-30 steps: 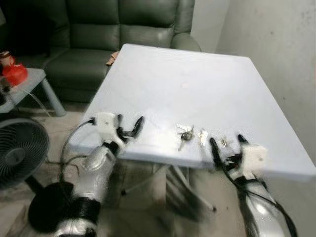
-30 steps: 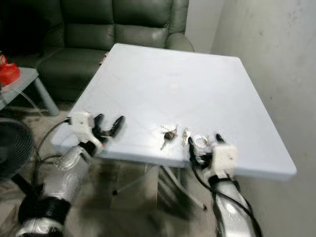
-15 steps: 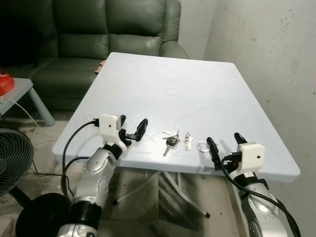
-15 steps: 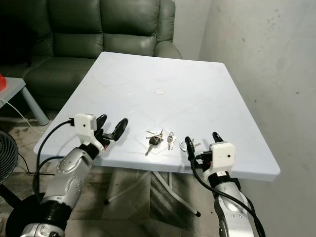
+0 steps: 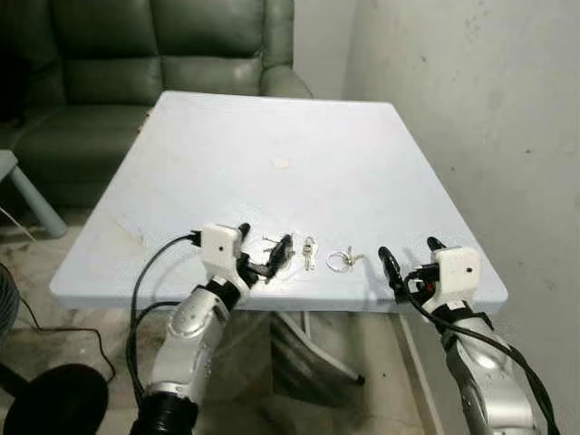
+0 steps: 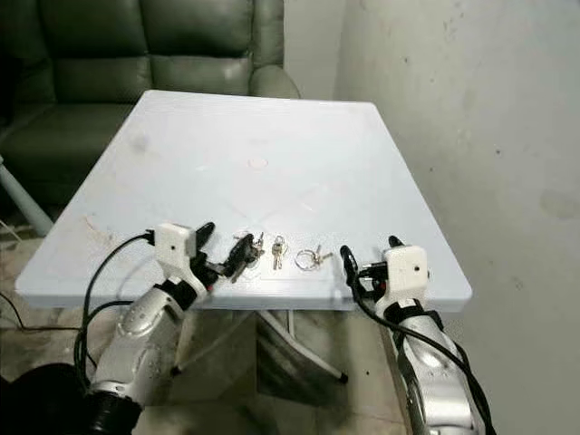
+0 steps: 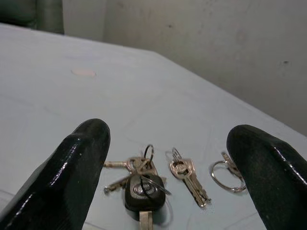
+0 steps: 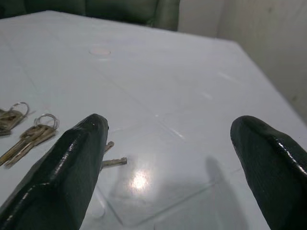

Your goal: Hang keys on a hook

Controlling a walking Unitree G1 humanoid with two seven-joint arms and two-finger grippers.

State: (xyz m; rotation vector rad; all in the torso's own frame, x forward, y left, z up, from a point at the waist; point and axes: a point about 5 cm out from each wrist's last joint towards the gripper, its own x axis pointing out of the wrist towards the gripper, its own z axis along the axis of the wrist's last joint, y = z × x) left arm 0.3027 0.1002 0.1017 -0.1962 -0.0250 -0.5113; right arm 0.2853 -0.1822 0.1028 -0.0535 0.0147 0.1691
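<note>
- Two grippers reach over the near edge of the white table, both with fingers spread wide and nothing between them.
- The left gripper hovers right at the keys; in its wrist view the bunch with a black fob lies between its fingertips, close in front. Whether a finger touches it I cannot tell.
- The left arm rises from below the table edge, forearm bent up and leaning inward, a black cable looping off the wrist.
- The right gripper sits at the table's near right corner, well open, holding nothing. Its wrist view has the tips of two keys on a ring just off its left fingertip.
- The right arm comes up from below, elbow low, wrist block level with the tabletop.
- Three key groups lie in a row near the front edge: the fob bunch, a small pair just beside it, then a ring with two keys nearer the right gripper.
- A dark green sofa stands behind the table, a bare wall on the right.
</note>
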